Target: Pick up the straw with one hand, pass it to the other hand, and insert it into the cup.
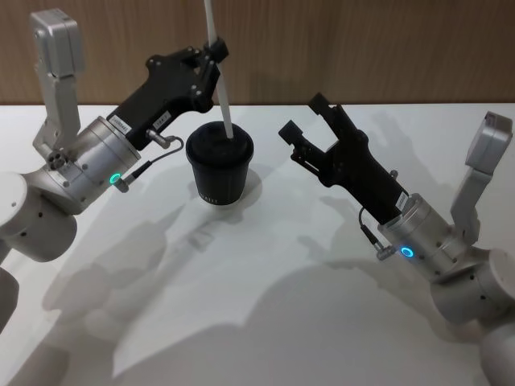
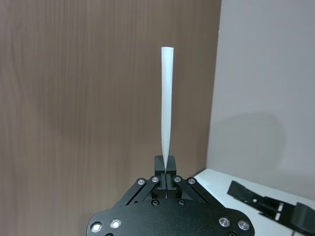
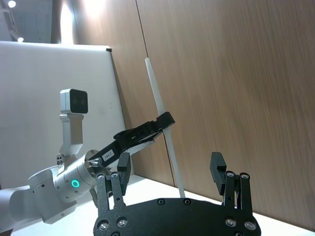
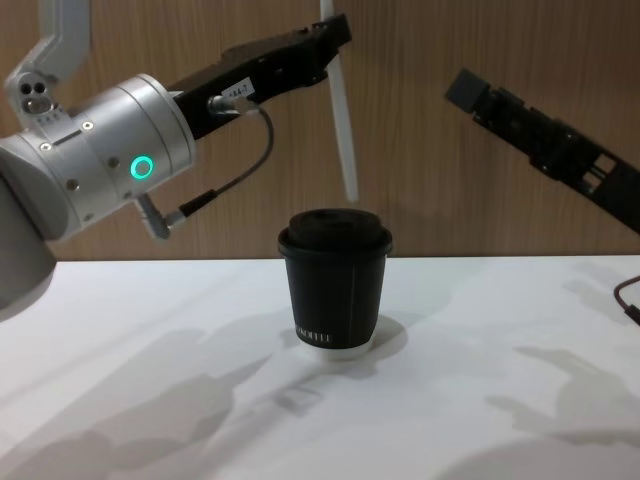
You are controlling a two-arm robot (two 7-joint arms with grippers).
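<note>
The cup stands alone toward the bench's far edge, with bare white surface on all sides and the wood wall close behind. The left hand, raised above the cup, is clamped on the straw, which hangs nearly upright with its lower tip just above the domed lid, not yet in. The right hand hovers right of the cup, fingers apart, holding nothing.
</note>
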